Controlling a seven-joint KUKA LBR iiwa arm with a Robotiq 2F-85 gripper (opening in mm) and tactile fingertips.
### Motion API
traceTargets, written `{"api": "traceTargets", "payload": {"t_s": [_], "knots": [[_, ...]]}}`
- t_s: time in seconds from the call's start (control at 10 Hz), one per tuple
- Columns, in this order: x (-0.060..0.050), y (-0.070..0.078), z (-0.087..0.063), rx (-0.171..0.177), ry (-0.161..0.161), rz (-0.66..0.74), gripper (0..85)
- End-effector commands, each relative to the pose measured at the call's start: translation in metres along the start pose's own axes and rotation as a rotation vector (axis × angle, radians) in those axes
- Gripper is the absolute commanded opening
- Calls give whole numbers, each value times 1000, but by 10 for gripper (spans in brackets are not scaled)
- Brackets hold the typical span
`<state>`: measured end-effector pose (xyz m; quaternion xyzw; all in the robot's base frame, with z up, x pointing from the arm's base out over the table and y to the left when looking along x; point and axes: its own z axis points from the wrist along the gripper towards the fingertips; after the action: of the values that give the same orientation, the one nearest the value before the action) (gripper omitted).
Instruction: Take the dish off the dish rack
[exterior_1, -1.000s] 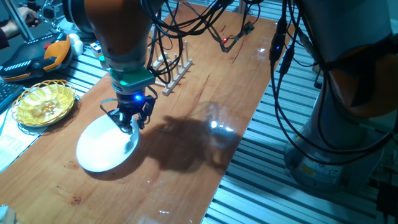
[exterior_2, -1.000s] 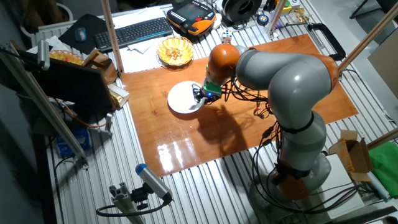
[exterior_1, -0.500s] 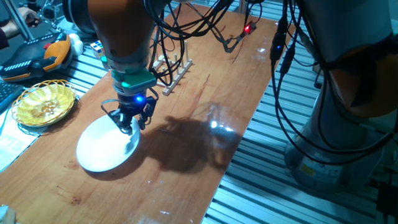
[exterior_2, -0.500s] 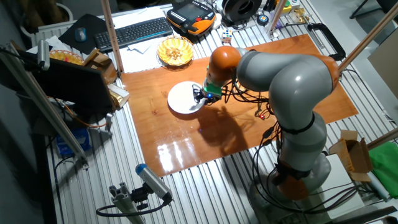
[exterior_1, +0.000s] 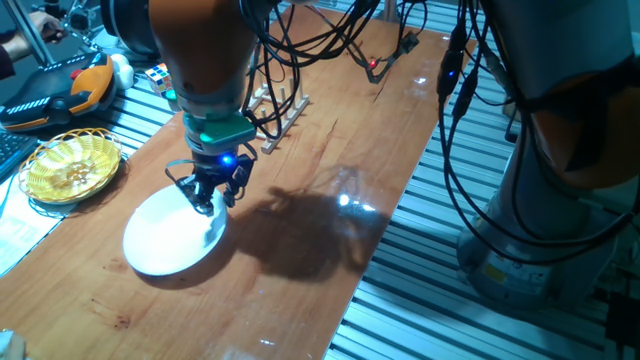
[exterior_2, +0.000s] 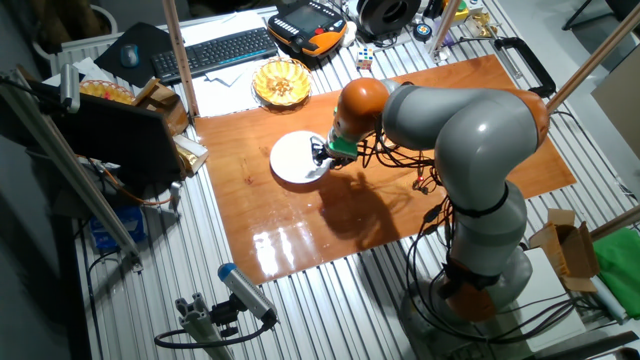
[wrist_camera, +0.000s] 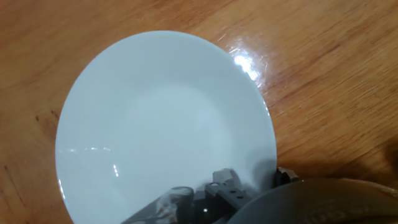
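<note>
Holding still since a moment earlier, my end effector (exterior_1: 210, 198) hung just above the dish's near rim, fingers apart and grasping nothing. The dish (exterior_1: 168, 232) lay tilted on the counter (exterior_1: 300, 200), well clear of the dish rack (exterior_1: 278, 112), so I judged the task nearly done. The yellow basket (exterior_1: 72, 166) sat beside it; nothing blocked my retreat.

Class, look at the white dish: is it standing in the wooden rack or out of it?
Out of it. The dish lies tilted on the table, apart from the dish rack, with the gripper over its rim.
</note>
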<state>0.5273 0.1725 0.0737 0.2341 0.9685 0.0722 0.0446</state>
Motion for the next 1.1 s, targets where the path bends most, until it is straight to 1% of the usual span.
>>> {"api": "traceTargets", "payload": {"t_s": [0.0, 0.4, 0.7, 0.8, 1.0], "knots": [[0, -1, 0, 2, -4, 0, 407], [-2, -5, 1, 10, -8, 3, 410], [-3, -6, -2, 13, -6, -3, 413], [-5, -5, -6, 14, -3, -8, 410], [-9, -1, -19, 25, -1, -18, 403]]}}
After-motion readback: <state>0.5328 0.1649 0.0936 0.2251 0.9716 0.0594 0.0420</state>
